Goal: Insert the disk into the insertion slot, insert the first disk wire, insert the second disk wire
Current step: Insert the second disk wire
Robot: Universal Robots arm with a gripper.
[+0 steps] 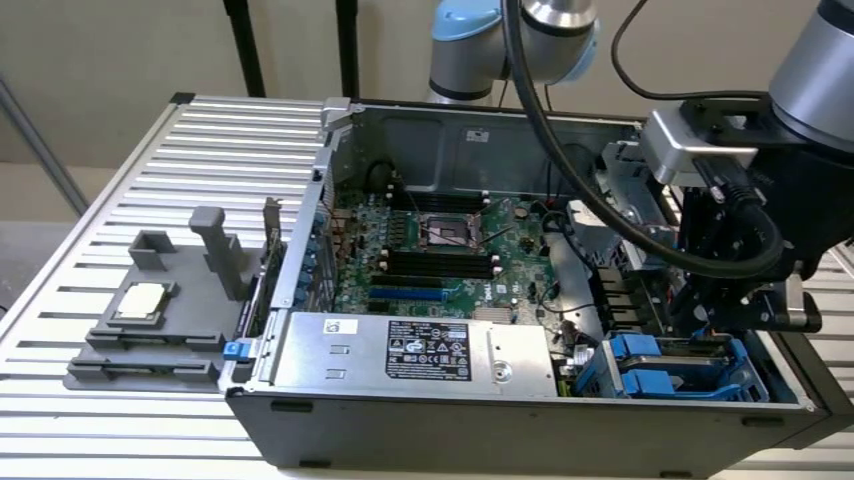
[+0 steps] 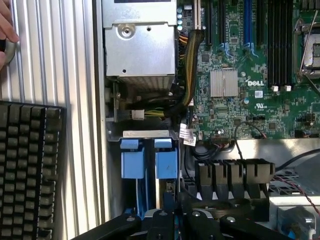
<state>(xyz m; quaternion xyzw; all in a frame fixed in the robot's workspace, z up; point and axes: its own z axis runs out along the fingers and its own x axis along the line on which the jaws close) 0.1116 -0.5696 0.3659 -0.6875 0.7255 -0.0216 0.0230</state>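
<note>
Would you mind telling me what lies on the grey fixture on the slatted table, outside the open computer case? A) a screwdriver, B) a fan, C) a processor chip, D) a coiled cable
C: a square, pale metal-topped processor chip rests on the grey fixture, on the exterior view's left of the computer case.

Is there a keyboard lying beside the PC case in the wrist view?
Yes, a black keyboard lies on the ribbed table just outside the case wall.
</note>
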